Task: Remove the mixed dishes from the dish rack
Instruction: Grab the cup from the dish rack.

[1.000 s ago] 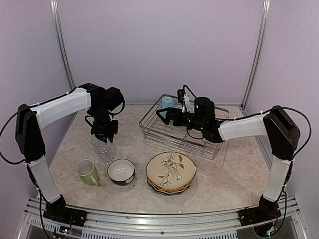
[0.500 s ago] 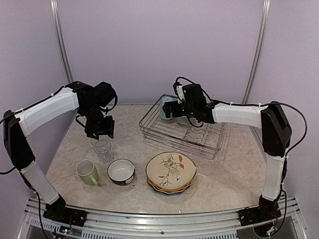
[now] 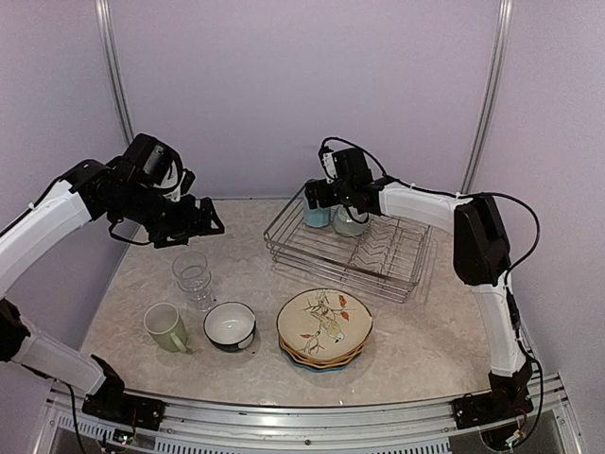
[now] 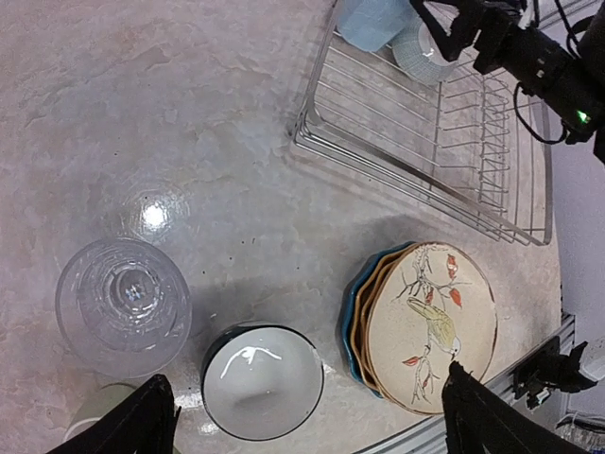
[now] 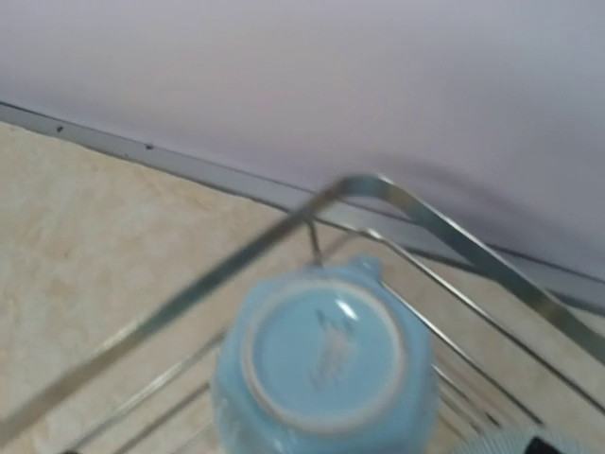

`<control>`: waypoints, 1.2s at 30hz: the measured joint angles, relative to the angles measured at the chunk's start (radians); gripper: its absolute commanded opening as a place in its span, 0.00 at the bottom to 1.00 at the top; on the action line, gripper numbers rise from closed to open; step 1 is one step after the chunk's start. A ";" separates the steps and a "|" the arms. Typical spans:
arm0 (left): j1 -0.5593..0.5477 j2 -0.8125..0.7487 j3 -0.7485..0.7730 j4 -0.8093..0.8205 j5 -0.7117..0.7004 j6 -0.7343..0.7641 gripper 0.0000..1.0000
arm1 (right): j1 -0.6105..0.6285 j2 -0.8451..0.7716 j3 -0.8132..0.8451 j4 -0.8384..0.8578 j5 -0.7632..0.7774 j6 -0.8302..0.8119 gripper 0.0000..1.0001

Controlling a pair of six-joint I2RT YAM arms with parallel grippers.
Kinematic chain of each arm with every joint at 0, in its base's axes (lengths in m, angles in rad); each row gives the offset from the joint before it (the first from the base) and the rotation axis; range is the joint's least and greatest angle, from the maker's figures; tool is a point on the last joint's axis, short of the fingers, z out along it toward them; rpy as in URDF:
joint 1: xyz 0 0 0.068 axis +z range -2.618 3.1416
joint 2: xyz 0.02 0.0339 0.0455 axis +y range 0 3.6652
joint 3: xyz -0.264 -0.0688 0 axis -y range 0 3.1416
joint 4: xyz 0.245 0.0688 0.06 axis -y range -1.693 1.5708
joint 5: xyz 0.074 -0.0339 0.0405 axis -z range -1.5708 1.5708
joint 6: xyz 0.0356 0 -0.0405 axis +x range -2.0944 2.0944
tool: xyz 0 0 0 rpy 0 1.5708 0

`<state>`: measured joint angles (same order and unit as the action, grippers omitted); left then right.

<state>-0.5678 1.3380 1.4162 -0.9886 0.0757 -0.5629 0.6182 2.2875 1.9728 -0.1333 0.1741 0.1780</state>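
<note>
Marble table (image 3: 435, 331): only right wrist shows mug (image 5: 321, 367) underside.

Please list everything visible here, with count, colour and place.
Silver wire dish rack: one, table's far right.
Light blue mug: one, inverted, rack's far-left corner.
Pale round dish: one, beside that mug.
Scalloped plates: four, cream bird-print, two orange, blue; stacked before rack.
Small bowl: one, dark outside, left of plates.
Pale green mug: one, left of bowl.
Clear glass: count unclear, behind bowl.
Left gripper: black, open, above table.
Right gripper: black, open, over blue mug.
</note>
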 measured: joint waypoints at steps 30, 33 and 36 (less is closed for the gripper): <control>0.118 -0.009 -0.101 0.303 0.234 -0.042 0.96 | -0.065 0.309 0.301 0.025 -0.150 -0.034 0.72; 0.118 0.005 -0.097 0.313 0.251 -0.079 0.96 | -0.067 0.309 0.303 0.026 -0.163 -0.038 0.65; 0.117 0.004 -0.096 0.320 0.262 -0.120 0.96 | -0.071 0.309 0.303 0.026 -0.182 -0.043 0.53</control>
<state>-0.4503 1.3422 1.3201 -0.6682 0.3382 -0.6830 0.5472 2.5961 2.2757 -0.1070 -0.0078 0.1349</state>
